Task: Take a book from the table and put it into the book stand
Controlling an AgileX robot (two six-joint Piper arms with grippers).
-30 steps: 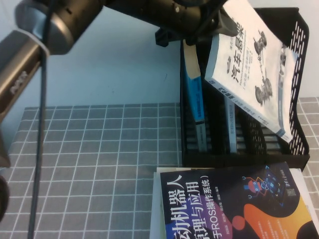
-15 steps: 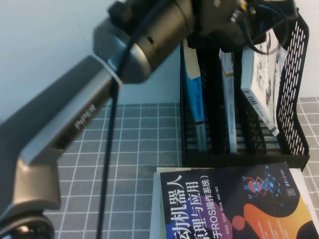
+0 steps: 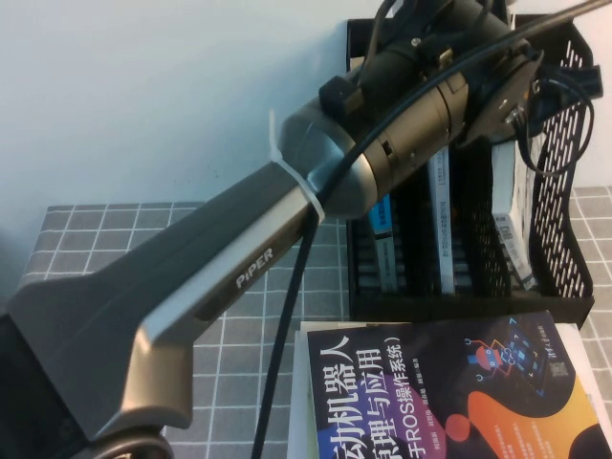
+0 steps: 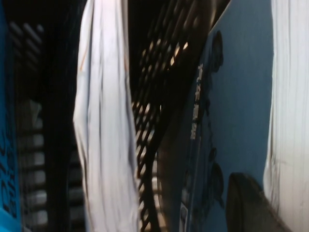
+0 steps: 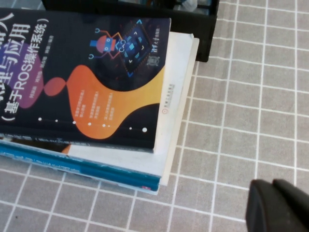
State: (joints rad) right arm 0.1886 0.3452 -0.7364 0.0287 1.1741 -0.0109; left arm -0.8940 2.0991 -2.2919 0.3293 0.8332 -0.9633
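We see the left arm stretched over the counter point(image 3: 143, 277) and into the top of the book stand point(image 3: 564, 172), its left gripper point(image 3: 516, 96) buried among cables at the stand's right-hand compartment. The book point(image 3: 507, 206) stands there nearly upright, its long axis close to vertical, leaning slightly away from the perforated outer wall, with only a white strip of it showing below the wrist in the high view. The left wrist view looks down inside the stand: the book's dark teal back fills one side beside its white page edges, a dark finger point(image 4: 251, 203) lies against that teal face, and another white book point(image 4: 106, 135) stands across the slotted divider. We cannot tell from these pictures whether the fingers are clenched on the book or already released. The book lies directly below the left gripper, so we judge that any coming move runs along that vertical line. The right gripper point(image 5: 277, 205) hangs over the checked counter beside the stack topped by the black-and-orange book point(image 5: 91, 72), its fingers pressed together and holding nothing, well apart from the stand.
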